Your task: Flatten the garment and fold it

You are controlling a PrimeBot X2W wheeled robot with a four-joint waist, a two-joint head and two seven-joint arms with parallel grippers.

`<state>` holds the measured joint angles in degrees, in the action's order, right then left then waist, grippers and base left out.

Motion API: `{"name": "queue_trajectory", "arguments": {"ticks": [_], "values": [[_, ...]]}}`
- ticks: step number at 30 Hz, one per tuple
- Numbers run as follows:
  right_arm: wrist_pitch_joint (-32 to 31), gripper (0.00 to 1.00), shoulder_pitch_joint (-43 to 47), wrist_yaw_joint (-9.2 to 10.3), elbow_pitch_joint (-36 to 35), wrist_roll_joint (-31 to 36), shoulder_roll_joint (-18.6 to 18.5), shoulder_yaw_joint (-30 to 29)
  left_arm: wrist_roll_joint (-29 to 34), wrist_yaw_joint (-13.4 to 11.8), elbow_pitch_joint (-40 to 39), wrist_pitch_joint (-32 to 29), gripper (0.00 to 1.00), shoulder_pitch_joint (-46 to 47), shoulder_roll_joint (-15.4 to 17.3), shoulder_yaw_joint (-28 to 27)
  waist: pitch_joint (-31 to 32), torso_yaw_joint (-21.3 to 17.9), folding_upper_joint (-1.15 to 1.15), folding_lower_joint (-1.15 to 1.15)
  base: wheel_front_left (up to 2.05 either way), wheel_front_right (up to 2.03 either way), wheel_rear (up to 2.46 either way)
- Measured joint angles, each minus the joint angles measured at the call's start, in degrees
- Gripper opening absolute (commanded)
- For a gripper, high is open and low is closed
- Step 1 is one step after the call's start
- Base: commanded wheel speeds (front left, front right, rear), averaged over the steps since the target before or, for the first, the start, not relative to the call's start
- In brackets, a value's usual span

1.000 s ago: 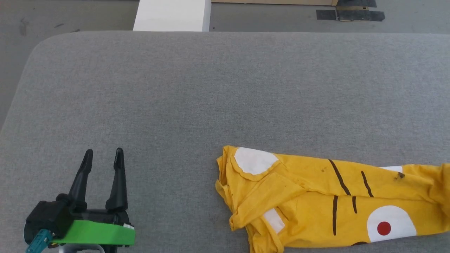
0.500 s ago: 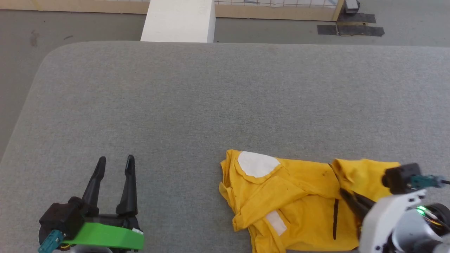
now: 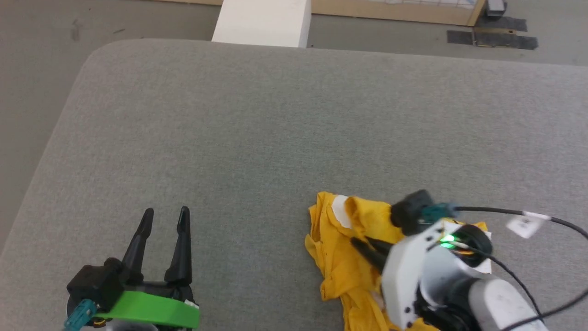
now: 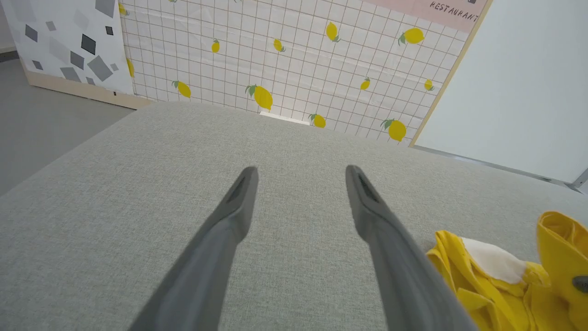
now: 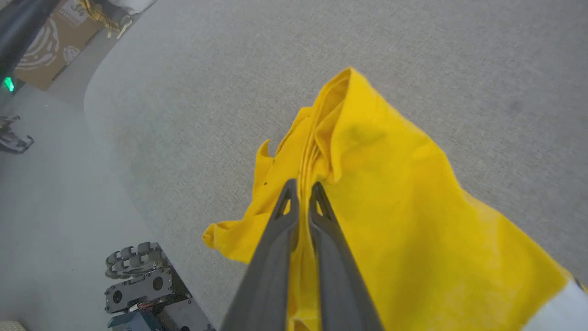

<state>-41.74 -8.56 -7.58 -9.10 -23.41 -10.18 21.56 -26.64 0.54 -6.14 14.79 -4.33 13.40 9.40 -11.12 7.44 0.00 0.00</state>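
The garment (image 3: 340,257), a bright yellow T-shirt with a white patch, lies bunched on the grey padded table (image 3: 275,138) at the lower right of the head view. My right gripper (image 3: 360,243) is shut on a fold of the garment; in the right wrist view its two fingers (image 5: 282,230) pinch the yellow cloth (image 5: 390,193) and hold it up off the table. My left gripper (image 3: 165,216) stands open at the lower left, apart from the shirt. In the left wrist view its fingers (image 4: 239,202) frame bare table, with the garment (image 4: 496,276) at the lower right.
A white block (image 3: 262,20) stands beyond the table's far edge. The table's rounded far-left corner (image 3: 92,55) drops to grey floor. A lemon-patterned wall panel (image 4: 285,59) rises behind the table. A dark cable (image 3: 528,216) trails from my right wrist.
My right gripper came in from the right and carried a fold of the garment leftward over itself, hiding the face print. The head camera shifted. The left gripper stayed open.
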Motion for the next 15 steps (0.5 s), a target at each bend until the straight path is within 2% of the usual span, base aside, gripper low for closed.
{"name": "queue_trajectory", "arguments": {"ticks": [13, 15], "values": [[-1.2, 0.00, -9.7, 0.00, 20.7, 8.3, 2.2, 8.5, -0.1, 1.4, 2.0, 0.0, 1.00, 1.2, -2.7, -0.3, -1.5, 2.7, 0.00, 0.00, 0.00, 0.00, 0.00], [-1.1, 0.46, -10.3, 0.00, 22.0, 8.5, 2.8, 8.8, 0.0, 1.5, 2.2, 0.0, 1.00, 1.2, -2.9, -0.4, -1.4, 2.8, 0.00, 0.00, 0.00, 0.00, 0.00]]}}
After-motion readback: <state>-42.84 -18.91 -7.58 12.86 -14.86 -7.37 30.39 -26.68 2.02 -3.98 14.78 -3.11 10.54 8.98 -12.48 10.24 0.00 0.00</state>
